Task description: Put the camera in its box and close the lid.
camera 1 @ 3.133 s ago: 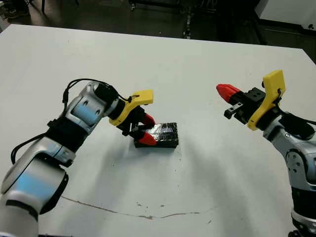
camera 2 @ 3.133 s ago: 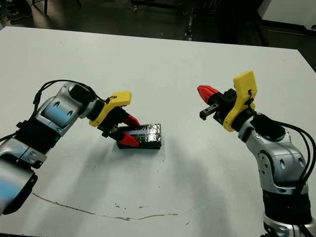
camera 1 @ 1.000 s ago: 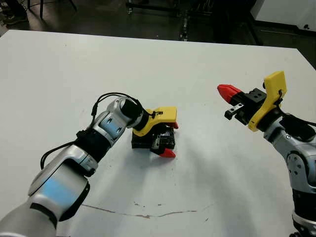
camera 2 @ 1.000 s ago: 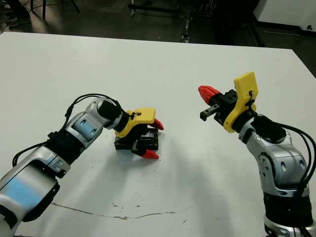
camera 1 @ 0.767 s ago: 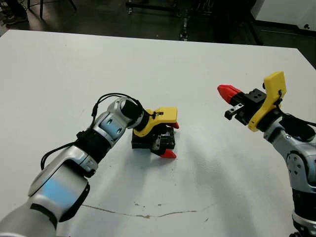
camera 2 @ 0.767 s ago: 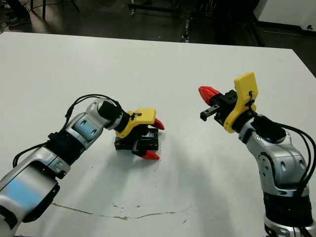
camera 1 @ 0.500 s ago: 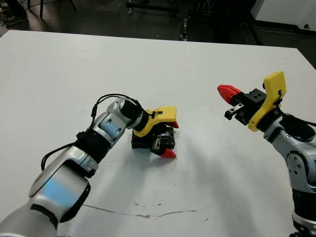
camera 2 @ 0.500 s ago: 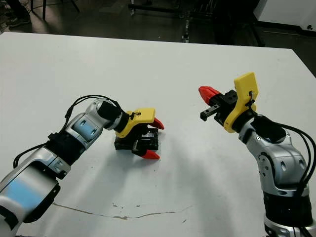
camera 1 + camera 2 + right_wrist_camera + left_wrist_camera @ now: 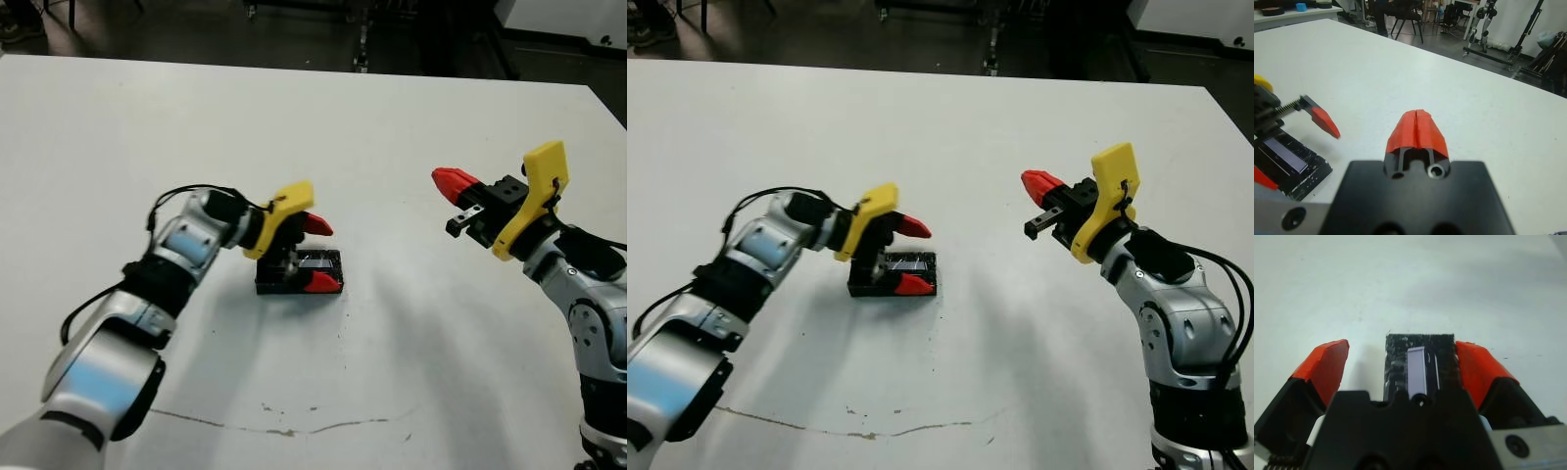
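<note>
- White table [image 9: 411,127] bare around lidded box [image 9: 299,273].
- Left gripper [image 9: 313,253] spread wide astride box; a second ago its wrist lay turned across it.
- Right gripper [image 9: 453,183] clenched, aloft, unchanged.

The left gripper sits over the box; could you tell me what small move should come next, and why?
Probably lift the left gripper straight up: its fingers stand open either side of the box, gripping nothing, and the lid already looks seated on it.
</note>
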Robot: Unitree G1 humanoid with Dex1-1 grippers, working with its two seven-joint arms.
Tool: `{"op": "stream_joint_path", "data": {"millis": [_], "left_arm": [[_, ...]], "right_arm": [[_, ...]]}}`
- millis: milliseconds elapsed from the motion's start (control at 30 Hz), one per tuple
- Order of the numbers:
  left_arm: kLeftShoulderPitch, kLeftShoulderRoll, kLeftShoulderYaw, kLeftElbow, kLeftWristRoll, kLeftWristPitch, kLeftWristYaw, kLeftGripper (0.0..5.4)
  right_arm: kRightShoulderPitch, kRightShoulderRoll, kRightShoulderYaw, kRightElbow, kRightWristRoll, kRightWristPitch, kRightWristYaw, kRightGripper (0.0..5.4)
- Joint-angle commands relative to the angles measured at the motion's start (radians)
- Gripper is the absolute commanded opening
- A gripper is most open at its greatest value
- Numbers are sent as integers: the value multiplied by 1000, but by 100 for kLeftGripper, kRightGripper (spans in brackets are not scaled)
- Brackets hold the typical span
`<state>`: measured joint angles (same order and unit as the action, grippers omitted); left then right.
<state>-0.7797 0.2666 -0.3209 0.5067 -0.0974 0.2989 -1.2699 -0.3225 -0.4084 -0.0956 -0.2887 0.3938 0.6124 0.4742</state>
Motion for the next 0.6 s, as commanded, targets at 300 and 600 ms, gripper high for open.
{"op": "stream_joint_path", "data": {"millis": [300,600], "left_arm": [[68,95,101,-237,-163,172,-24,539],[224,79,401,-432,-376,268,239,539]], "right_arm": [[5,-11,0,7,1,7,4,0],[9,17,-19,2,19,9,-20,0]]}}
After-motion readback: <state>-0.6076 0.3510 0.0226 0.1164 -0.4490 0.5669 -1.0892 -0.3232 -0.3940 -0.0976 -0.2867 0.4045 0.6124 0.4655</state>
